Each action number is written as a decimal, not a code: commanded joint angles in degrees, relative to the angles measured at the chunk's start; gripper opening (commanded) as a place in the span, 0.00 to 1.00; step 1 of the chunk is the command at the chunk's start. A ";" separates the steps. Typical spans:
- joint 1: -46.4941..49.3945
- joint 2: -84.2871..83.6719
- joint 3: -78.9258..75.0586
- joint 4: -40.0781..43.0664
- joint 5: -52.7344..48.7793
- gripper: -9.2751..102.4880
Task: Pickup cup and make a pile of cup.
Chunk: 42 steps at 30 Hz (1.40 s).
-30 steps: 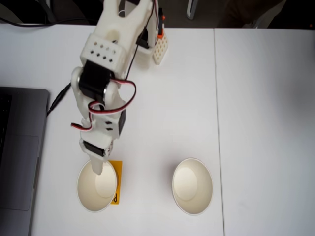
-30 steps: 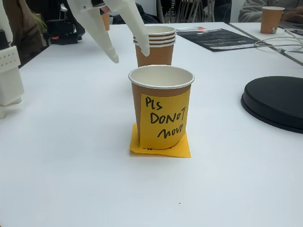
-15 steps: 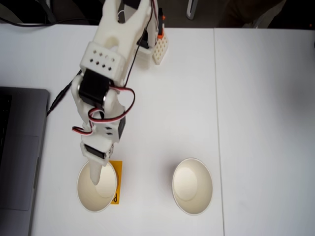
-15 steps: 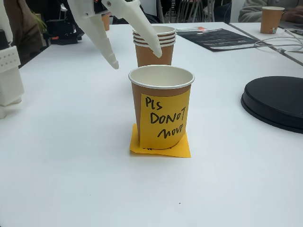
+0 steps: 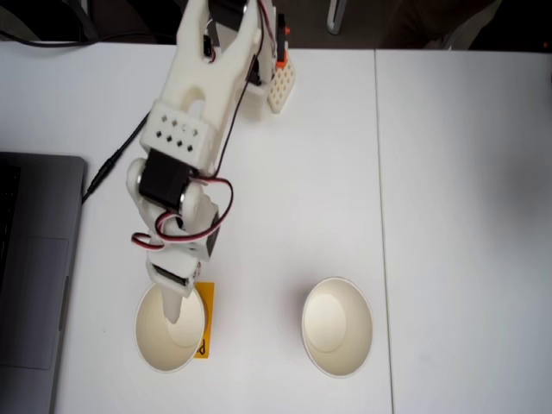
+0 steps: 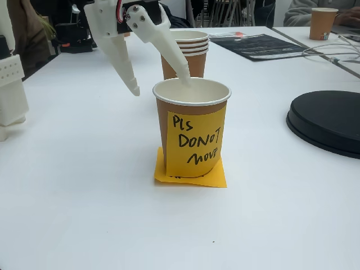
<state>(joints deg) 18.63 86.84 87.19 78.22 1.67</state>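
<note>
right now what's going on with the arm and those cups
The white arm's gripper is open and straddling the rim of the cup with the yellow note: one of its fingers dips inside the cup, the other hangs outside its wall. That cup stands upright on a sticky note on the white table. It has not been lifted. A second cup pile stands behind it, apart; from above it sits to the right.

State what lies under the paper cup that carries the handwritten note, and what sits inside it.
Under the labelled cup lies a flat yellow sticky note; its middle is covered by the cup. Inside, one finger of the open gripper dips past the rim. The cup's bottom shows pale, otherwise empty.
</note>
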 commanded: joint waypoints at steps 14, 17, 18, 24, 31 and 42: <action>0.79 -5.71 -8.53 -5.10 0.35 0.37; 0.79 -6.59 -8.26 -5.10 0.35 0.37; 0.79 -6.94 -8.17 -5.10 0.35 0.37; 0.88 -8.26 -8.17 -5.10 0.35 0.37; 0.88 -8.61 -8.26 -5.19 0.44 0.27; 0.88 -8.44 -7.82 -5.19 0.44 0.01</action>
<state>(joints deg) 18.63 76.90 83.76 74.18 1.67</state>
